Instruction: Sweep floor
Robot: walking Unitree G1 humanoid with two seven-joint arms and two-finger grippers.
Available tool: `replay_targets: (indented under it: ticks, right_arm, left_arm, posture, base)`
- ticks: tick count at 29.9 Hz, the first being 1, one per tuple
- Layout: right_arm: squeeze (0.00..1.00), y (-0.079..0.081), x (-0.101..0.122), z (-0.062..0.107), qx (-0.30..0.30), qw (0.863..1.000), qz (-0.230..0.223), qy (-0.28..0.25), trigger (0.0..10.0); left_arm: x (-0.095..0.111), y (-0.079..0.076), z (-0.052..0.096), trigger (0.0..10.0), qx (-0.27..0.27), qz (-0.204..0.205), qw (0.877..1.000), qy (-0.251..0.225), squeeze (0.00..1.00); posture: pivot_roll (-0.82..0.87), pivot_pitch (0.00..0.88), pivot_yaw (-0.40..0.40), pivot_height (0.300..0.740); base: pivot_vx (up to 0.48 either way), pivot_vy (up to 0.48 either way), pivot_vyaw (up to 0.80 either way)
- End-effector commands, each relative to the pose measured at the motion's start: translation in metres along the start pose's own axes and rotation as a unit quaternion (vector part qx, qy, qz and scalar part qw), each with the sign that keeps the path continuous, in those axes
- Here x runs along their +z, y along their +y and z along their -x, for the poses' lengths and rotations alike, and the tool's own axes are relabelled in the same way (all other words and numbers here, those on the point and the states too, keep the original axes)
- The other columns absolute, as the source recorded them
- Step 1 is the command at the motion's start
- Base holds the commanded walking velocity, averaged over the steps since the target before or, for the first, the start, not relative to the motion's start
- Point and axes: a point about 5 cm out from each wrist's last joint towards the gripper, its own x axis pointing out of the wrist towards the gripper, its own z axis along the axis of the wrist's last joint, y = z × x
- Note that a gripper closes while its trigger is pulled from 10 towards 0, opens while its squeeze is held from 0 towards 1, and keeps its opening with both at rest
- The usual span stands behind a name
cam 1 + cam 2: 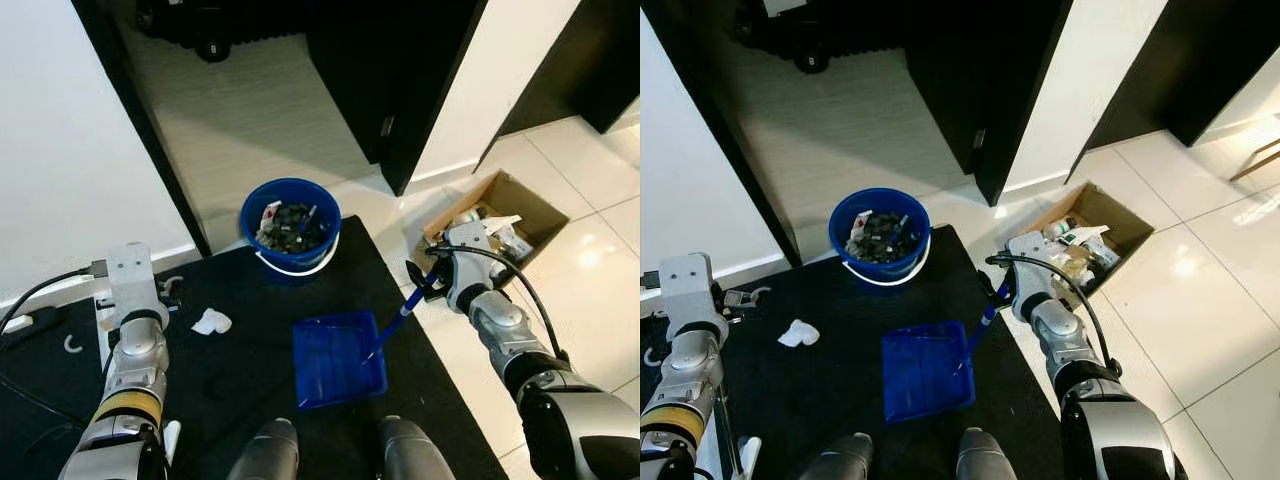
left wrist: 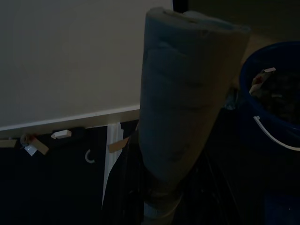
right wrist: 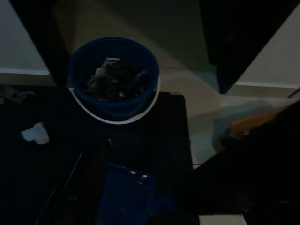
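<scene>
Holding blue dustpan (image 1: 338, 358), no legible labels

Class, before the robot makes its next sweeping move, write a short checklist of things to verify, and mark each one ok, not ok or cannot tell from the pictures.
1. Right gripper has the dustpan by its blue handle: ok.
2. Dustpan lies flat on the black mat, open side toward the robot: ok.
3. Dustpan empty: ok, no scraps seen in it.
4. Crumpled white scrap picked up: not ok; it lies on the mat beside the left arm.
5. Blue bucket upright and within reach ahead: ok, though already holding rubbish.
6. Left gripper holding a brush: cannot tell.
</scene>
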Motion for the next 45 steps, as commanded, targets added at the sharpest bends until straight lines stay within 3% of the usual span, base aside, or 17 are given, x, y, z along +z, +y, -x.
replay_targets:
  ticks: [1, 14, 30, 45]
  right_arm:
    - [0.00, 0.001, -0.005, 0.002, 0.006, 1.000, -0.005, 0.010, 10.0]
    - [0.00, -0.005, -0.001, 0.003, -0.019, 1.000, 0.018, -0.006, 10.0]
    - [0.00, -0.010, 0.004, 0.002, -0.036, 0.999, 0.010, -0.019, 10.0]
    - [0.00, -0.018, 0.007, 0.006, -0.082, 0.993, -0.054, -0.059, 10.0]
  left_arm:
    - [-0.013, 0.003, 0.005, 10.0, 0.002, 0.009, 1.000, 0.027, 0.00]
    - [-0.004, -0.001, 0.002, 10.0, -0.003, 0.008, 1.000, 0.013, 0.00]
    - [-0.002, -0.005, 0.003, 10.0, -0.009, 0.003, 1.000, 0.008, 0.00]
    - [0.007, 0.000, 0.001, 10.0, -0.014, -0.018, 1.000, -0.019, 0.00]
  posture:
    - [0.18, 0.154, -0.121, 0.740]
    - [0.18, 0.159, -0.114, 0.740]
    - [0.18, 0.177, -0.107, 0.740]
    - [0.22, 0.178, -0.092, 0.740]
  base:
    - [0.000, 0.000, 0.00]
    - [0.000, 0.000, 0.00]
    - [0.000, 0.000, 0.00]
    - [0.000, 0.000, 0.00]
